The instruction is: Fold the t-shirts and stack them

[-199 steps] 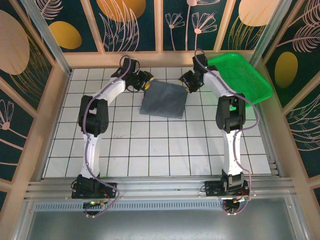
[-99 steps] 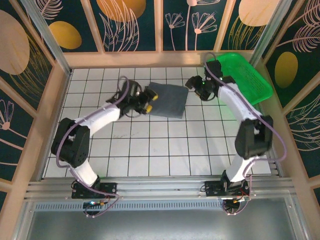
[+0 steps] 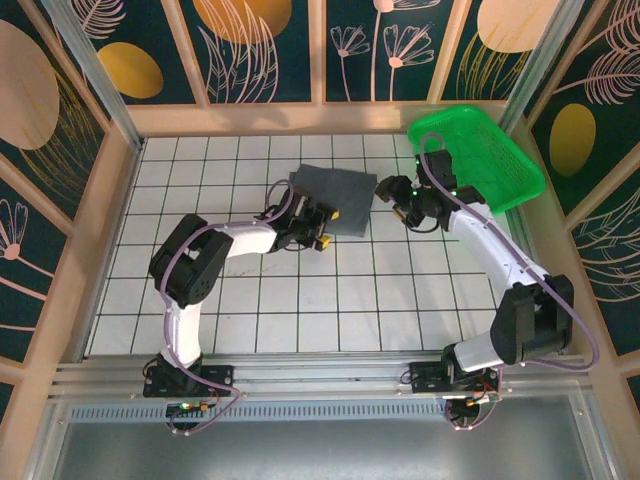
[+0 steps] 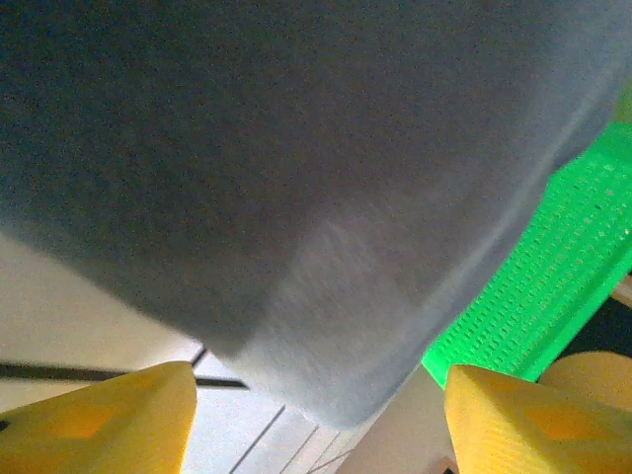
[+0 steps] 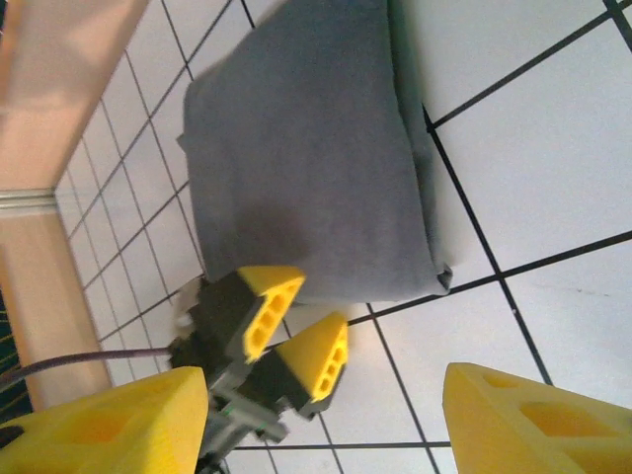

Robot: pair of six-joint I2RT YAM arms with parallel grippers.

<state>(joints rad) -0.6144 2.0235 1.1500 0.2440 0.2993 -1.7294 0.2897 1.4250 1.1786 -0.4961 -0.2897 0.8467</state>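
Grey folded t-shirt [image 3: 338, 195] lies on the white tiled counter [image 3: 250, 300]. Left tool [image 3: 327, 228] and right tool [image 3: 388, 200] sit just beside it, jaws spread wide, holding nothing.

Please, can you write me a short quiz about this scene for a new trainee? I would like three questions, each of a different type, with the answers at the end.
1. True or false: the folded t-shirt lies inside the green basket.
2. Where on the tiled table does the basket stand? A) at the far right corner B) at the near left corner C) in the middle
3. Fill in: the fingers of the right gripper stand ___, with nothing between them.
Key: 1 false; 2 A; 3 open.
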